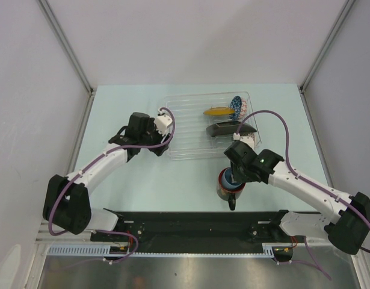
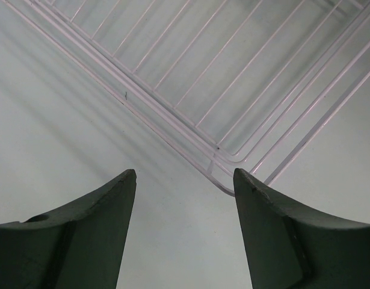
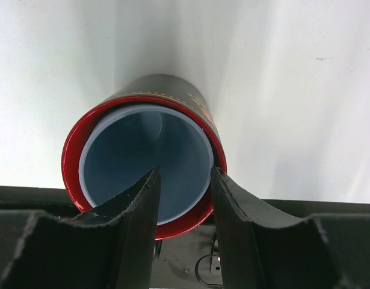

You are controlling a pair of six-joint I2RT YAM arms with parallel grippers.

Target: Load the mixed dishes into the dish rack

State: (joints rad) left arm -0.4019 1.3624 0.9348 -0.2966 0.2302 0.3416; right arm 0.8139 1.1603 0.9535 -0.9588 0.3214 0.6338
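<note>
A dark mug with a red rim (image 3: 166, 90) stands on the table just in front of the rack, its handle (image 1: 232, 205) towards the arm bases. A light blue cup (image 3: 130, 156) is nested inside it. My right gripper (image 3: 185, 174) hangs over them, jaws apart: one finger reaches into the cup, the other sits at the mug's rim. The clear dish rack (image 1: 185, 129) holds a yellow plate (image 1: 218, 111), a blue-white bowl (image 1: 236, 106) and a black plate (image 1: 230, 128) at its right end. My left gripper (image 2: 185, 180) is open and empty over the table by the rack's corner (image 2: 227, 180).
A black rail (image 1: 197, 223) runs along the near table edge, right in front of the mug. Grey walls close in the back and both sides. The left part of the rack has only bare ribs (image 2: 191, 66).
</note>
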